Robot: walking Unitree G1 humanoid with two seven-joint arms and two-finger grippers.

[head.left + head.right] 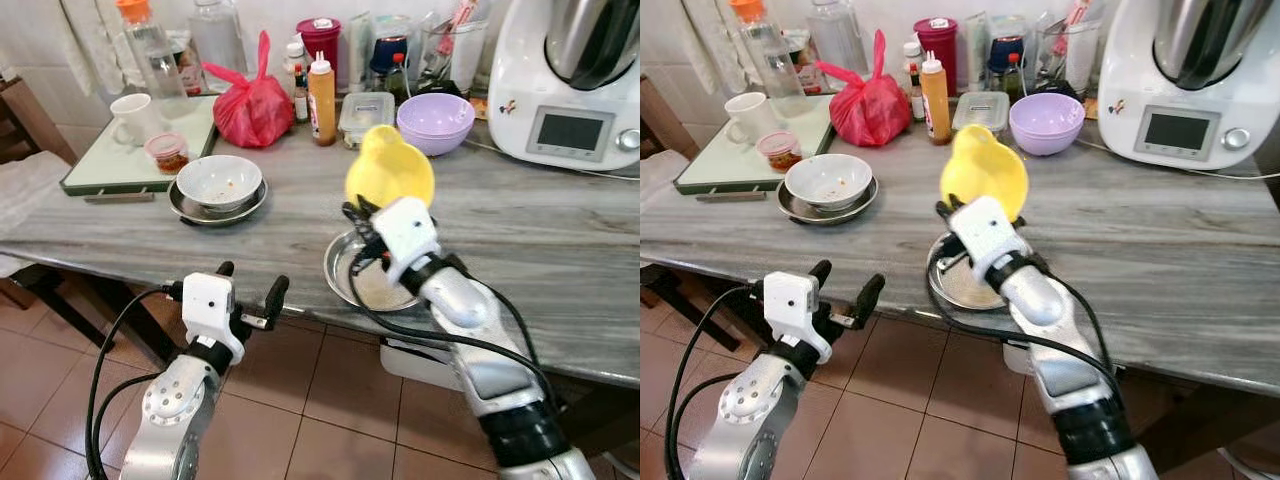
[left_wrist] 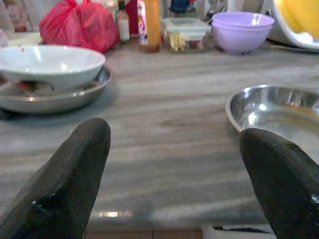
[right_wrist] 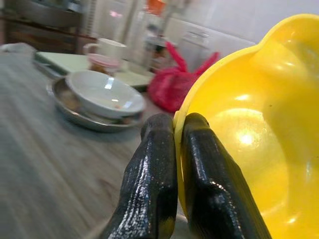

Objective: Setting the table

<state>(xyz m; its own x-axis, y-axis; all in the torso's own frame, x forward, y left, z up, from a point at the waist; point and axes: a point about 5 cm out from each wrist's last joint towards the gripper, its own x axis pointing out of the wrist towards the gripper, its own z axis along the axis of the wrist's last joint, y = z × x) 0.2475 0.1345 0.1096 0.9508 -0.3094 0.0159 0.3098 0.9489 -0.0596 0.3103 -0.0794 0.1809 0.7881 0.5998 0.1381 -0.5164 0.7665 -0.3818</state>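
My right gripper (image 1: 362,208) is shut on the rim of a yellow bowl (image 1: 390,168), lifted and tilted above a steel plate (image 1: 345,272) near the table's front edge. In the right wrist view both fingers (image 3: 154,174) pinch the yellow bowl (image 3: 249,134). My left gripper (image 1: 250,280) is open, held just in front of the table edge, left of the steel plate (image 2: 271,107). A white bowl (image 1: 219,180) sits in another steel plate (image 1: 190,208) further left on the table.
The grey marble table (image 1: 550,240) carries a purple bowl (image 1: 435,122), a red bag (image 1: 252,105), an orange sauce bottle (image 1: 321,98), a lidded container (image 1: 365,115), a green tray (image 1: 110,165) with a white mug (image 1: 132,118), and a white kitchen machine (image 1: 570,80).
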